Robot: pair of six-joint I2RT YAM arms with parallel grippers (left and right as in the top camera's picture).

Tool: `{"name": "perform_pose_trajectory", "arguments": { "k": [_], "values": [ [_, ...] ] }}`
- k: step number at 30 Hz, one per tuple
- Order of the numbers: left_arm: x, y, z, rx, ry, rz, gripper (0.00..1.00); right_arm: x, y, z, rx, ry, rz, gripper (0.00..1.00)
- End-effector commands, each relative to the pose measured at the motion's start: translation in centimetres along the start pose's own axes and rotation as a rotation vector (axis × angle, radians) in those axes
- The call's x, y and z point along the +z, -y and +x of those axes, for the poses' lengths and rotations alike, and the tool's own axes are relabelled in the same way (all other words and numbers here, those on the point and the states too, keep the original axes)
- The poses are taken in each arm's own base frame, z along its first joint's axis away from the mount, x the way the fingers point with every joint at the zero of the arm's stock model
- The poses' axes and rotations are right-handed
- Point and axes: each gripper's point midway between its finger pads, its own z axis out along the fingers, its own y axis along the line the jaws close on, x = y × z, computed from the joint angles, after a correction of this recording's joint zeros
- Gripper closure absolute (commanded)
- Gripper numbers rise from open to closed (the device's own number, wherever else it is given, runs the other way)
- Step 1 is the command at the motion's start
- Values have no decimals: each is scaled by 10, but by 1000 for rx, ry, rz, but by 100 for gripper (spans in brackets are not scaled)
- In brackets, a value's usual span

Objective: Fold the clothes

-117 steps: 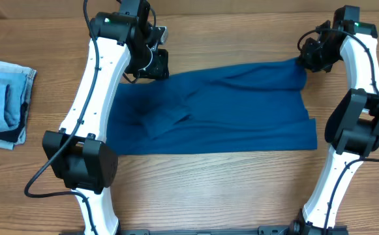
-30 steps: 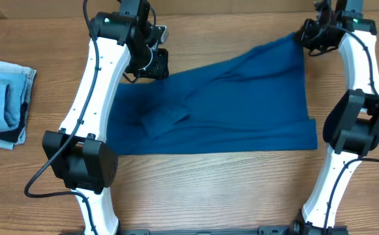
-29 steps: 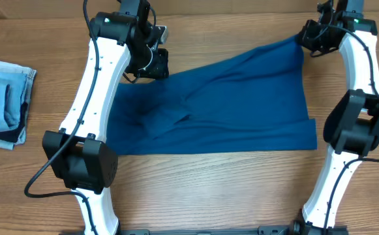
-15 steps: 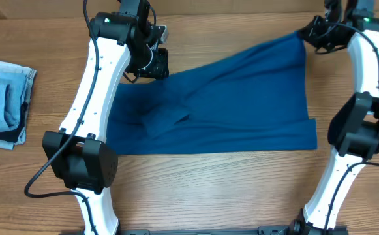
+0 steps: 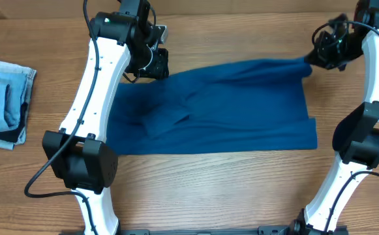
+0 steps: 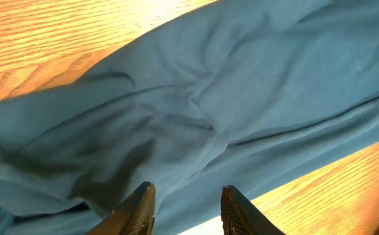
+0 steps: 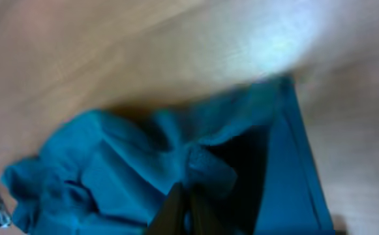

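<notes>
1. Across the middle of the light wooden table (image 5: 209, 189), between the two arms, lies the large deep teal-blue short-sleeved shirt of soft fabric (image 5: 222, 111). It is spread out and mostly flat, with shallow creases running along its length.
2. At the shirt's far right corner, the right gripper (image 5: 312, 63) is clamped on the cloth, and the corner is drawn into a point there. In the right wrist view the fingers (image 7: 169, 212) sit pressed together, with crumpled teal fabric bunched at their tips.
3. Over the shirt's far left edge sits the left gripper (image 5: 151, 64). In the left wrist view its two fingers (image 6: 140, 205) stand apart, with wrinkled shirt fabric beneath and between them. Whether they press on the cloth cannot be told.
4. At the table's left edge rests a folded stack of pale blue denim with a dark edge (image 5: 3, 101), well apart from the shirt.
</notes>
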Motion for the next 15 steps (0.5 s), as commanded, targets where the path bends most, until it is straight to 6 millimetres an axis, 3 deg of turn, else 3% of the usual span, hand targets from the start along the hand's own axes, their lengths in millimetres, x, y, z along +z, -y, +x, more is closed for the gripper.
{"name": "perform_pose_trajectory", "arguments": {
  "k": [1, 4, 8, 12, 15],
  "values": [
    [-1, 3, -2, 7, 6, 13, 63, -19, 28, 8, 59, 12, 199, 96],
    [-1, 3, -2, 7, 6, 13, 63, -23, 44, 12, 104, 8, 293, 96],
    [-1, 6, 1, 4, -6, 32, 62, -24, 46, 16, 121, -6, 308, 91],
    [-2, 10, 17, -16, -72, 53, 68, -21, 48, 19, 126, -21, 311, 93],
    [-3, 5, 33, -24, -134, 13, 66, -20, 48, 20, 125, -25, 312, 92]
  ]
}}
